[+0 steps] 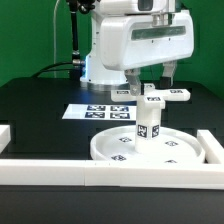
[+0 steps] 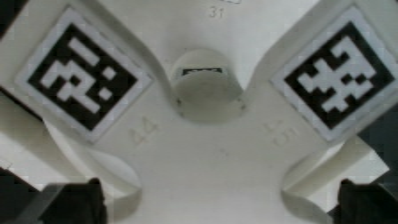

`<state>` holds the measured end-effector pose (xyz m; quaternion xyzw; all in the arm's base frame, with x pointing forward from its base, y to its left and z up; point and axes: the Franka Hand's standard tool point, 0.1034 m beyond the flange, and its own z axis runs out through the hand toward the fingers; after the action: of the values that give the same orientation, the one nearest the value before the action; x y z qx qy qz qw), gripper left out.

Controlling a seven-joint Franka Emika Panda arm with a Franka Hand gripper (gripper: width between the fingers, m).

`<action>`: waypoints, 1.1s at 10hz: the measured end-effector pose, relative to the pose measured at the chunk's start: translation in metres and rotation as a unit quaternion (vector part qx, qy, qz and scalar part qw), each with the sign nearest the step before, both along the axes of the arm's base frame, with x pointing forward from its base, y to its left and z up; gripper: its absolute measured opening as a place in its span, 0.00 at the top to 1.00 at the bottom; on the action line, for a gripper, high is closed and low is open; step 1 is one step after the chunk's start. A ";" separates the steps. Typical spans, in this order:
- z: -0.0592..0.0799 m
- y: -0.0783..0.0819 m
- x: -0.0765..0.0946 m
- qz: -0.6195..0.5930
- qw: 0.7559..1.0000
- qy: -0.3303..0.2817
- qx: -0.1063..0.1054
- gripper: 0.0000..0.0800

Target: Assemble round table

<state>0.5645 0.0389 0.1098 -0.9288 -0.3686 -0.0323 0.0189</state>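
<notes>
Exterior view, far left: white border bar (image 1: 18, 139) along the bench (image 1: 40, 100) edge.
Marker board (image 1: 100, 113): flat on the black bench, behind the disc.
Round disc (image 1: 145, 148): rimmed, lying flat near the front bar (image 1: 110, 170).
Cylinder leg (image 1: 148, 124): upright at the disc's middle, tags on its side.
Cross-shaped foot (image 1: 160, 96): sitting on top of the leg, arms level.
Hand (image 1: 150, 78): directly over the foot, fingers spread wide, nothing held; contact with the foot is hard to judge.
Exterior view, far right: second border bar (image 1: 212, 146).
Wrist view: foot (image 2: 199, 110) fills the frame, two tags showing, dark fingertips (image 2: 63, 200) apart at either side.
</notes>
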 end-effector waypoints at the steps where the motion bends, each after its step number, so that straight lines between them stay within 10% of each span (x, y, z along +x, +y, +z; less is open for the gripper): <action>1: -0.002 -0.001 -0.001 0.000 1.000 0.002 -0.001 0.19; 6: -0.004 -0.002 -0.001 -0.002 1.000 0.003 -0.001 0.19; 8: -0.004 -0.003 -0.001 -0.002 1.000 0.003 -0.001 0.45; 11: -0.004 -0.003 -0.001 -0.031 0.999 0.005 0.000 0.45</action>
<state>0.5637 0.0360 0.1059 -0.9401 -0.3392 -0.0287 0.0198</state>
